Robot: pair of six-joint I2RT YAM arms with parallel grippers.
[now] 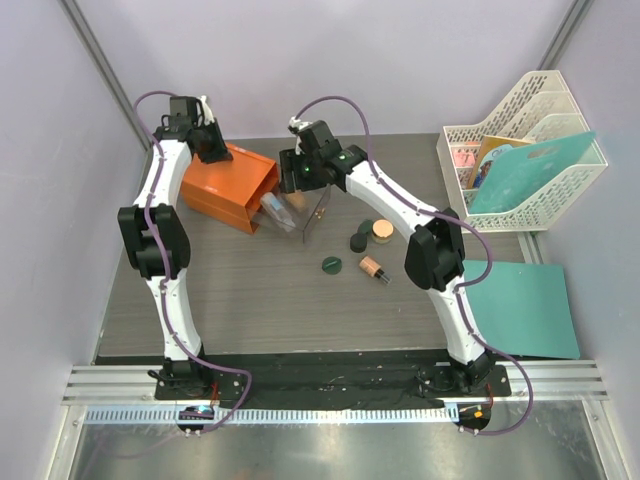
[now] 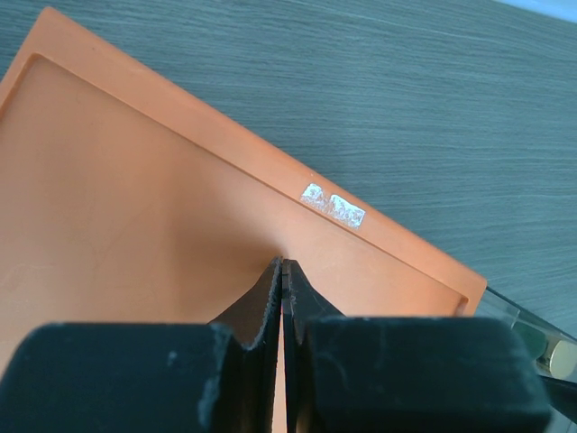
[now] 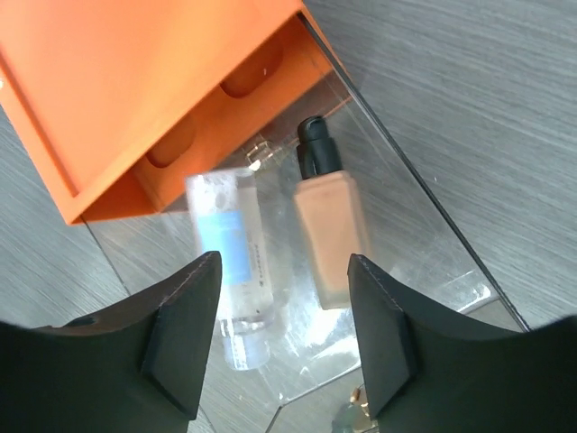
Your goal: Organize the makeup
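Observation:
The orange drawer box (image 1: 225, 188) stands at the back left with its clear drawer (image 1: 297, 216) pulled out. In the drawer lie a clear tube (image 3: 231, 257) and a tan bottle with a black pump (image 3: 328, 216). My right gripper (image 3: 284, 302) is open and empty just above them; it also shows in the top view (image 1: 300, 182). My left gripper (image 2: 283, 267) is shut, its tips on the box's orange top (image 2: 135, 198). On the table lie a dark green disc (image 1: 332, 265), a dark jar (image 1: 358, 241), a tan-lidded jar (image 1: 382, 231) and a tan-and-black cylinder (image 1: 373, 269).
A white file basket (image 1: 540, 205) with a teal folder (image 1: 530, 172) stands at the back right. A teal mat (image 1: 522, 305) lies at the right edge. Another dark green disc (image 1: 366, 226) lies beside the tan-lidded jar.

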